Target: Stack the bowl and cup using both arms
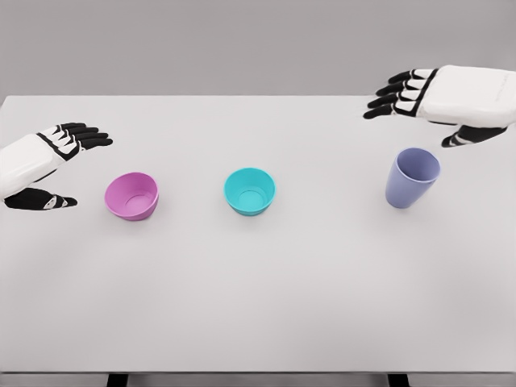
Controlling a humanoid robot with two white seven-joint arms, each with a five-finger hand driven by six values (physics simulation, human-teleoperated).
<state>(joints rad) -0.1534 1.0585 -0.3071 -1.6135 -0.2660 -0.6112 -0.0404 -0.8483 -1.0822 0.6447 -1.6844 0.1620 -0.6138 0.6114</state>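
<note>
on the white table (258,306) three vessels stand upright in a row, well apart from each other: a pink bowl (131,196) at the left, a teal bowl (250,191) in the middle, and a lavender cup (412,178) at the right. the left hand (50,161) hovers left of the pink bowl, its fingers stretched out and its thumb apart, holding nothing. the right hand (439,105) is above and behind the cup, its fingers also extended and empty, not touching the cup.

No readable text, labels or numbers anywhere.
</note>
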